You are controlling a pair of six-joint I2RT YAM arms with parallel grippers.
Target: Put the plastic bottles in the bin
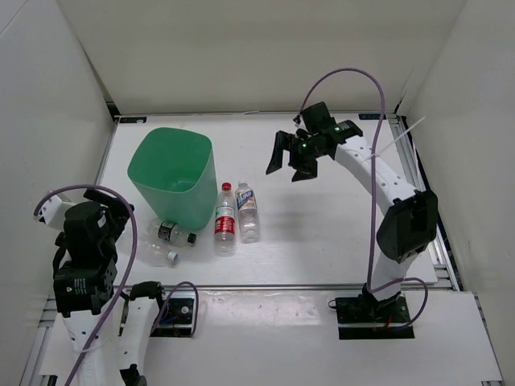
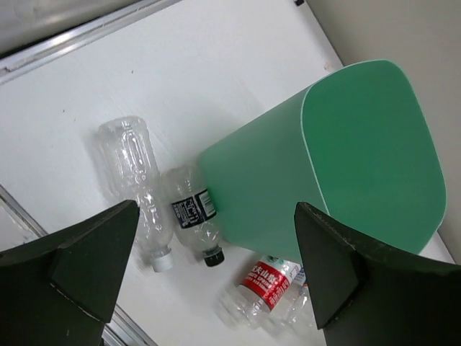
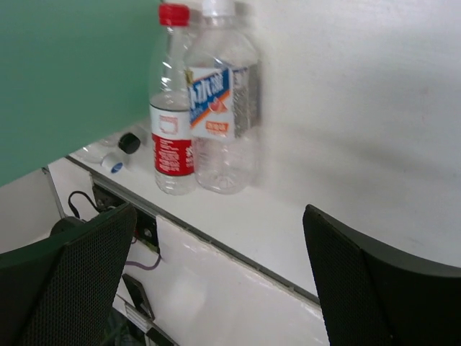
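both the left gripper (image 2: 216, 209) and the right gripper (image 3: 217, 209) hang spread wide and empty, so the first pick should likely close across a bottle's body, not its cap, and clear the rim before release. the large mint-green plastic bin (image 1: 193, 201) on the white table (image 1: 338, 233) shows nothing inside. the red-labelled clear plastic bottle (image 1: 225, 221) and the blue-white-labelled bottle (image 1: 248, 211) sit side by side just right of it, while the dark-labelled bottle (image 1: 170, 233) and the unlabelled bottle (image 1: 163, 255) lie at its near foot.
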